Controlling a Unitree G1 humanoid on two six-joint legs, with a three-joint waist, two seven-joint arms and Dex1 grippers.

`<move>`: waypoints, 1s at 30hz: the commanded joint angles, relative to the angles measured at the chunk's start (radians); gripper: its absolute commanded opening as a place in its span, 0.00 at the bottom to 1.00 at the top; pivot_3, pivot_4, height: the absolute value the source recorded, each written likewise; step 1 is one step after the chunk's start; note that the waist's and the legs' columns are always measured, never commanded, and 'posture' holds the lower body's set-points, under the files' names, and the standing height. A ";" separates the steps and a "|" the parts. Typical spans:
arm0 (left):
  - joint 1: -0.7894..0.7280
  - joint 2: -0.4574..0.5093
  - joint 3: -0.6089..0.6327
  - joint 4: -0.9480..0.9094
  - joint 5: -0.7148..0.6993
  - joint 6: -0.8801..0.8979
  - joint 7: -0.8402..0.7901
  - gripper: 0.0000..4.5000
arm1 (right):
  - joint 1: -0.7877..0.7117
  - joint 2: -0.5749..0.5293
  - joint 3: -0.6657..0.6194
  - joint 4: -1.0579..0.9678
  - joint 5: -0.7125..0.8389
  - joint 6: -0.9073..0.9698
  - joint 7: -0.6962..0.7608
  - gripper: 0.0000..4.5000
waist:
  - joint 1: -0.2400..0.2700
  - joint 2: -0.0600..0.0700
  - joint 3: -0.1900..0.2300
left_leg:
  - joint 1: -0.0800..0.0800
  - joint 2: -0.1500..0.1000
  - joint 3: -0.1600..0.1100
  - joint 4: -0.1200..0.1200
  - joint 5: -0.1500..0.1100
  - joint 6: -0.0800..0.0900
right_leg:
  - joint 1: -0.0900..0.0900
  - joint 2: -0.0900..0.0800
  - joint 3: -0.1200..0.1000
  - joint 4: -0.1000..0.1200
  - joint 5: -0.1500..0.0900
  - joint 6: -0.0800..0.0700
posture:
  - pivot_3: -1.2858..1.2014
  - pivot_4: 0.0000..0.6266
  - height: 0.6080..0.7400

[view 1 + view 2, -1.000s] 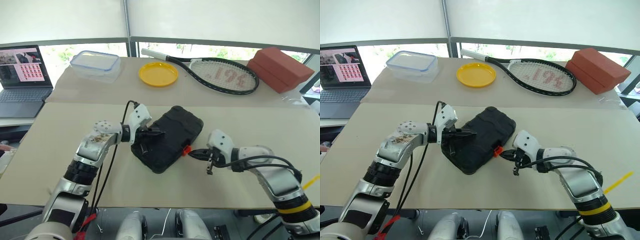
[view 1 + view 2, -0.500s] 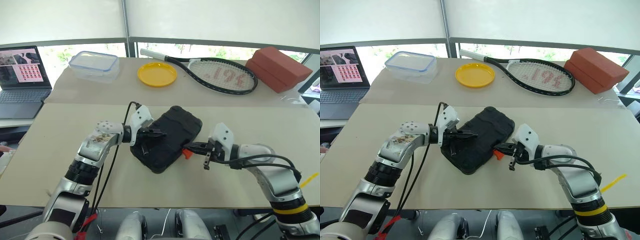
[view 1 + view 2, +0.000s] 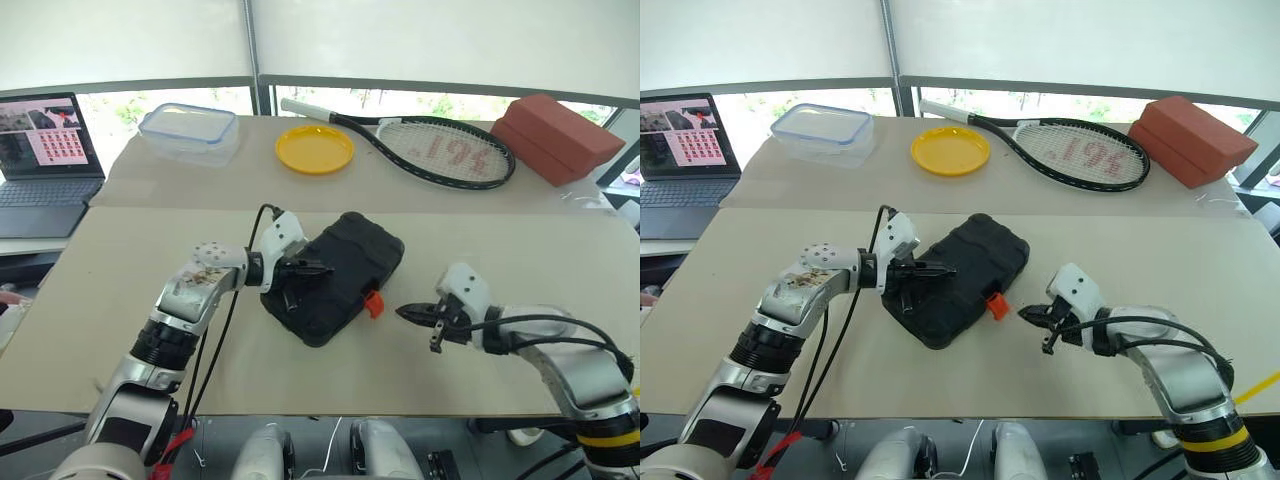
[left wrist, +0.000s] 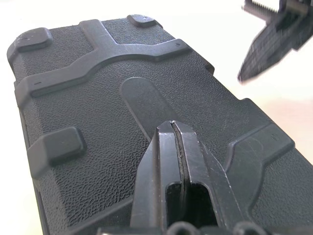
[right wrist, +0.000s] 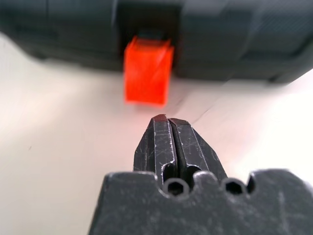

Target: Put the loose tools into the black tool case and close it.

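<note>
Case [image 3: 335, 275], lid down, at mid-table; left gripper [image 3: 318, 268], fingers pressed together, rests on its lid. Right gripper [image 3: 406, 314], also closed and empty, has backed away from the orange latch [image 3: 373, 303]

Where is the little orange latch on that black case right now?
The orange latch sits on the black tool case's edge facing the robot's right, mid-table. The shut right claw is just beside it, not touching.
</note>
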 commanded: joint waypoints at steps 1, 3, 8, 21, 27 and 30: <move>0.021 0.005 -0.034 0.021 0.021 0.011 -0.009 0.00 | -0.020 0.022 -0.013 -0.021 -0.002 -0.013 -0.029 0.02 | 0.000 0.000 0.000 | 0.000 0.000 0.000 0.000 0.000 0.000 | 0.000 0.000 0.000 0.000 0.000 0.000 | 0.52 0.24 1.00; 0.021 0.011 -0.030 0.019 0.020 0.013 -0.011 0.00 | -0.024 0.030 -0.030 -0.027 0.010 -0.007 -0.037 0.02 | 0.001 0.000 0.000 | 0.000 0.000 0.000 0.000 0.000 0.000 | 0.000 0.000 0.000 0.000 0.000 0.000 | 0.52 0.24 1.00; 0.032 0.020 -0.026 0.007 0.018 0.016 -0.014 0.00 | 0.008 0.027 -0.083 -0.074 0.055 0.059 -0.060 0.17 | 0.000 0.000 0.000 | 0.000 0.000 0.000 0.000 0.000 0.000 | 0.000 0.000 0.000 0.000 0.000 0.000 | 0.52 0.24 1.00; 0.033 0.022 -0.025 0.013 0.019 0.021 -0.012 0.00 | -0.023 0.108 -0.063 -0.125 0.129 0.245 -0.168 0.47 | -0.001 0.001 0.000 | 0.000 0.001 0.000 -0.001 0.000 0.000 | 0.000 0.000 0.000 0.000 0.000 0.000 | 0.52 0.24 1.00; 0.032 0.021 -0.028 0.012 0.019 0.025 -0.014 0.00 | -0.050 0.123 -0.030 -0.115 0.116 0.226 -0.185 0.47 | -0.003 0.001 0.000 | 0.000 0.001 0.000 -0.001 0.000 0.000 | 0.000 0.000 0.000 0.000 0.000 0.000 | 0.52 0.24 1.00; 0.029 0.019 -0.028 0.014 0.019 0.026 -0.013 0.00 | -0.065 0.131 -0.026 -0.117 0.118 0.216 -0.184 0.47 | -0.003 0.001 0.000 | 0.000 0.000 0.000 -0.001 0.000 0.000 | 0.000 0.000 0.000 0.000 0.000 0.000 | 0.52 0.24 1.00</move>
